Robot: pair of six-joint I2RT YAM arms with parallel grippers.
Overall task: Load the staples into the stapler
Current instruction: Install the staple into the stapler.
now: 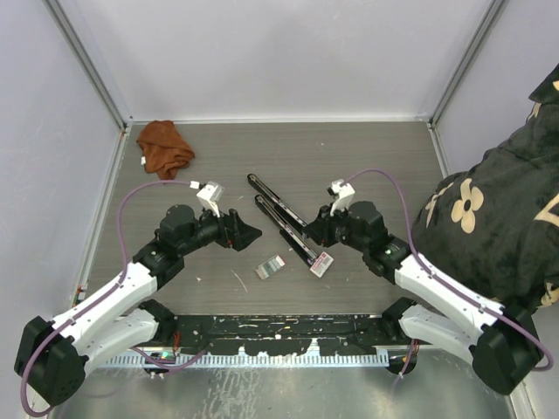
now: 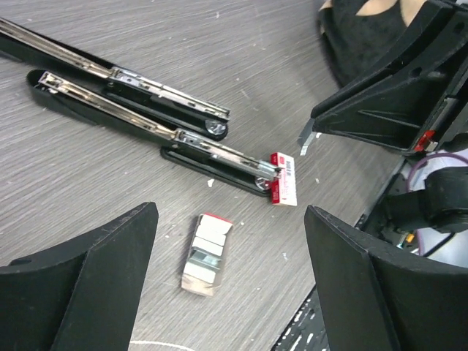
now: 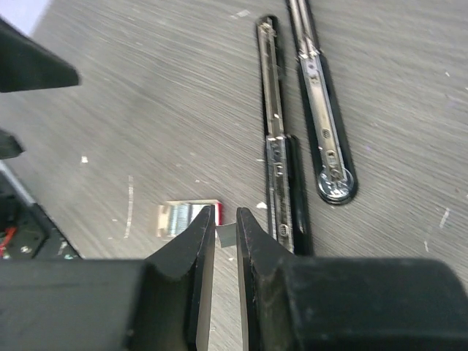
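Note:
Two long black staplers [image 1: 284,227] lie opened flat mid-table, metal rails up, also in the left wrist view [image 2: 146,124] and right wrist view [image 3: 274,131]. A tiny grey tray of staples [image 1: 270,267] with a red end lies in front of them. My left gripper [image 1: 253,233] is open above it, and the tray [image 2: 206,252] shows between its fingers. The red-and-white box [image 2: 284,188] lies at the near stapler's end. My right gripper [image 3: 225,212] is shut on a small silvery staple strip [image 3: 227,234], held above the table beside the near stapler.
An orange-brown cloth [image 1: 164,147] lies at the back left. Black floral fabric [image 1: 489,218] bulges in over the right wall. A black rail [image 1: 279,336] runs along the near edge between the arm bases. White walls close in the table.

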